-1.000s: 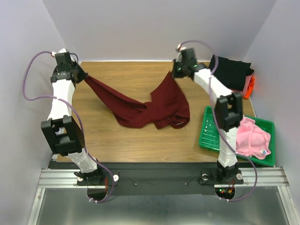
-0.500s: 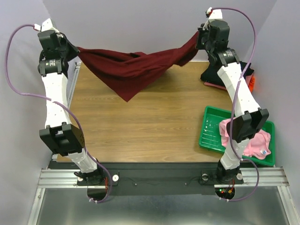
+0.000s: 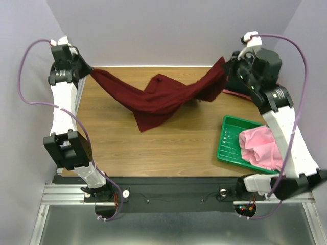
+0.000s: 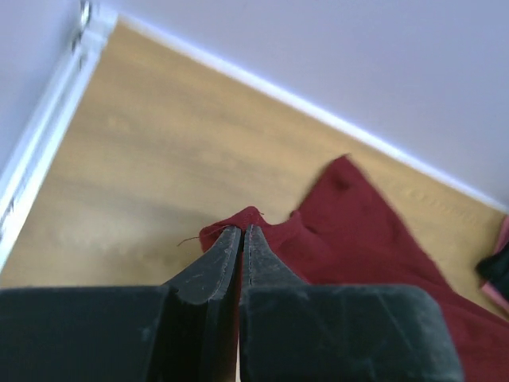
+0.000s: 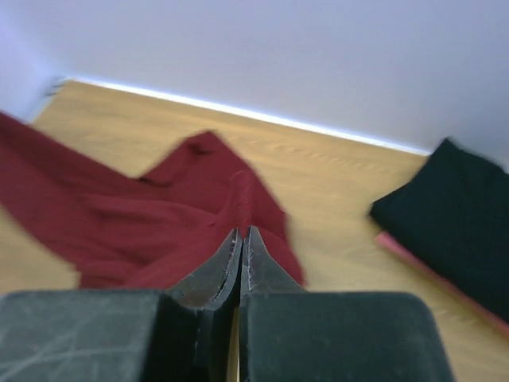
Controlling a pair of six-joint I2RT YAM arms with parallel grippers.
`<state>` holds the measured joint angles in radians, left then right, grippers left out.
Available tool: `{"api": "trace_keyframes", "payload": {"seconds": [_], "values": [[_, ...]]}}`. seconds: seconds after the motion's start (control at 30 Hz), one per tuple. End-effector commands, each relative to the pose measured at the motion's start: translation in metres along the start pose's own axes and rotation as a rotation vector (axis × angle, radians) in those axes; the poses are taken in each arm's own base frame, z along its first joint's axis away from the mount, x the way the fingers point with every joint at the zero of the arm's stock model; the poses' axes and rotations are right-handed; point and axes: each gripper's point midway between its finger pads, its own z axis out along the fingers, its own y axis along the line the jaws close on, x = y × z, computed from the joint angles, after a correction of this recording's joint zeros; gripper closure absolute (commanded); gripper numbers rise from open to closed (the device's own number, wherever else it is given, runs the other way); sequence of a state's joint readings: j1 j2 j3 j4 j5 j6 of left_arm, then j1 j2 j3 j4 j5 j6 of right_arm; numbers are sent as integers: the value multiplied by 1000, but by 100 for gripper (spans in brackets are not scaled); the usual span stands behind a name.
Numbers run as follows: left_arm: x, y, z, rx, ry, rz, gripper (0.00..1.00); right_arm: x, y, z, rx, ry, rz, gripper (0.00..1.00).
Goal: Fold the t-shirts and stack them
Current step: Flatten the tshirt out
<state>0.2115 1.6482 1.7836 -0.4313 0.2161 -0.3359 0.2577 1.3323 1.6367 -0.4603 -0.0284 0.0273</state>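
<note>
Raised since before, the maroon t-shirt (image 3: 158, 99) hangs twisted; left gripper (image 3: 88, 71) and right gripper (image 3: 226, 65) clamp its corners, so it may land bunched.

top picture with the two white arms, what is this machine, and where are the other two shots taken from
These are two robot arms bolted to the near edge of a table, each ending in a two-finger gripper. The top picture looks down from above and behind them. The other two come from cameras on the wrists, so each shows its own black fingers. The left gripper and the right gripper are each shut on one end of a dark red t-shirt, stretching it over the table. A pink shirt lies in a green tray, and a folded black shirt sits far right.
</note>
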Motion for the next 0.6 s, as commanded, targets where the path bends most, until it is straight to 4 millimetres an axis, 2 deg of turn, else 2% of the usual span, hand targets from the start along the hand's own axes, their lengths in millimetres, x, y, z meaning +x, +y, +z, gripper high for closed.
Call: {"api": "trace_keyframes", "payload": {"seconds": [0.0, 0.03, 0.07, 0.13, 0.17, 0.2, 0.23, 0.27, 0.33, 0.37, 0.4, 0.47, 0.5, 0.57], "values": [[21, 17, -12, -46, 32, 49, 100, 34, 40, -39, -177, 122, 106, 99], [34, 26, -10, -69, 64, 55, 100, 58, 44, -45, -195, 187, 140, 90], [38, 29, -9, -79, 77, 55, 100, 68, 46, -46, -205, 210, 143, 77], [46, 34, -8, -91, 97, 57, 100, 100, 45, -43, -199, 279, 150, 46], [49, 36, -7, -97, 101, 58, 100, 115, 43, -35, -194, 318, 148, 28], [53, 38, -6, -101, 106, 53, 100, 123, 38, -28, -176, 335, 123, 18], [55, 39, -5, -103, 108, 49, 100, 131, 35, -20, -160, 354, 115, 12], [56, 39, -4, -101, 110, 42, 100, 148, 29, -3, -130, 400, 111, 10], [60, 40, -1, -101, 117, 34, 100, 151, 25, 25, -104, 375, 116, 10], [61, 40, 0, -101, 118, 26, 100, 146, 24, 39, -98, 346, 121, 10], [65, 42, 2, -105, 128, 24, 100, 155, 25, 67, -105, 342, 128, 10], [68, 44, 4, -111, 135, 19, 100, 158, 30, 96, -129, 330, 155, 12], [72, 46, 5, -114, 147, 20, 100, 164, 38, 127, -172, 342, 178, 15], [74, 47, 4, -117, 153, 20, 100, 172, 43, 157, -197, 352, 204, 18]]}}
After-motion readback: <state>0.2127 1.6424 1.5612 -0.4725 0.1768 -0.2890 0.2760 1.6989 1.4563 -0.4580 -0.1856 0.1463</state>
